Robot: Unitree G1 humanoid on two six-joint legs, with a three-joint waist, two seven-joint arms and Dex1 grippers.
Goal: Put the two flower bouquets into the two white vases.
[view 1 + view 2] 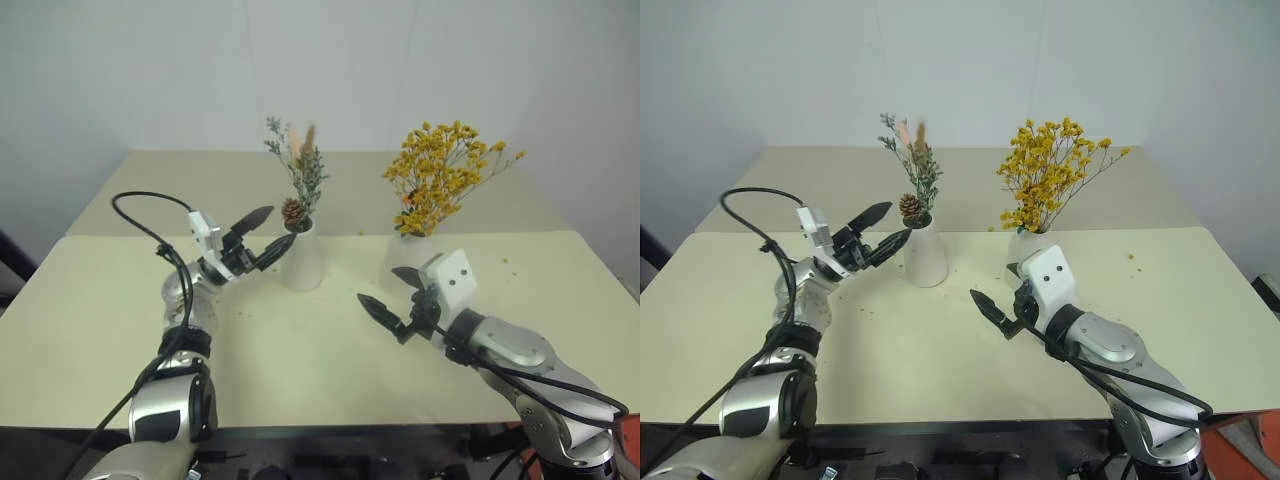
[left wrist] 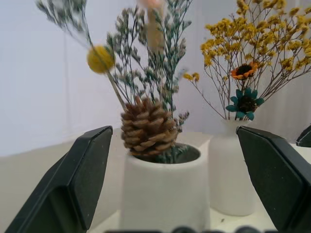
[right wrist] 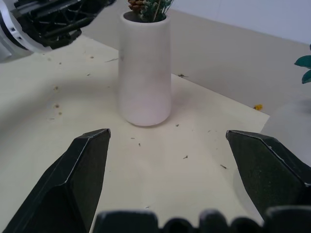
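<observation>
Two white vases (image 1: 303,258) on the table (image 1: 100,330) each hold a bouquet (image 1: 298,170) — both grippers, left (image 1: 265,233) and right (image 1: 392,288), gape wide, empty.

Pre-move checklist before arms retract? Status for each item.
1. Grey-green bouquet seated in tall vase: ok.
2. Yellow bouquet seated in round vase: ok.
3. Left gripper jaws open, holding nothing: ok.
4. Right gripper jaws open, empty: ok.
5. Left gripper apart from tall vase: cannot tell, tips sit very near it.
6. Both vases upright on the table: ok.
</observation>
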